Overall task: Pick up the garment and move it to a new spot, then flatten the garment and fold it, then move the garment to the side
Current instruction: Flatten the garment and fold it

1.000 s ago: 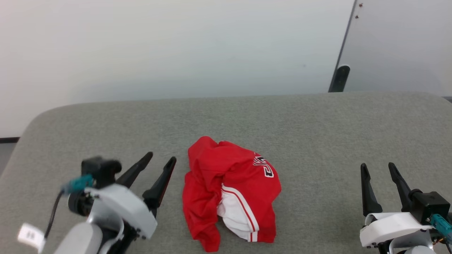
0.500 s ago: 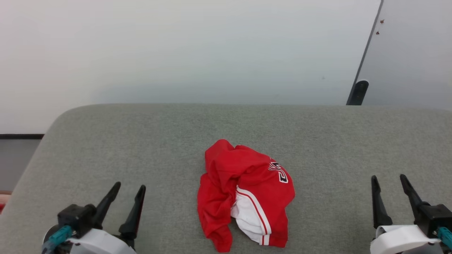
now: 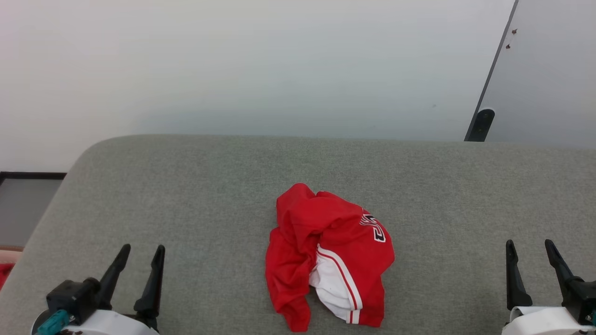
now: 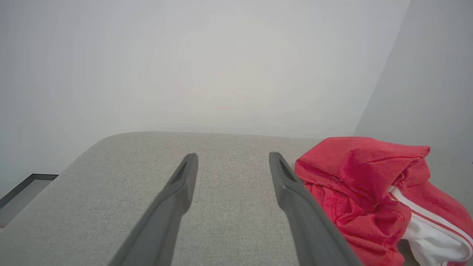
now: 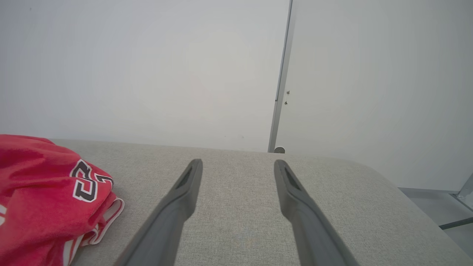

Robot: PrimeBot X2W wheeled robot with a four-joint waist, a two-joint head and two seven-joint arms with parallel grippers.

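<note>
Left gripper [image 3: 143, 249]: lower left of the head view, over the near edge of the grey pad [image 3: 209, 186]. Fingers spread wide, nothing between them.

Right gripper [image 3: 529, 244]: lower right, over the same near edge. Fingers likewise spread and empty, well apart from the cloth.

Garment [image 3: 326, 246]: red jersey, crumpled in a heap on the pad's near middle, between the two grippers and touched by neither. White panel with red-striped trim at its near side; black-and-white lettering on its right fold. Left wrist view: to the right of the fingers. Right wrist view: at the left edge.

Pad: grey woven fabric, rounded far corners.

Wall [image 3: 233, 70]: plain white, behind the pad.

Panel [image 3: 549, 70]: grey, far right, dark edge, black foot [image 3: 482, 123] at its base.
</note>
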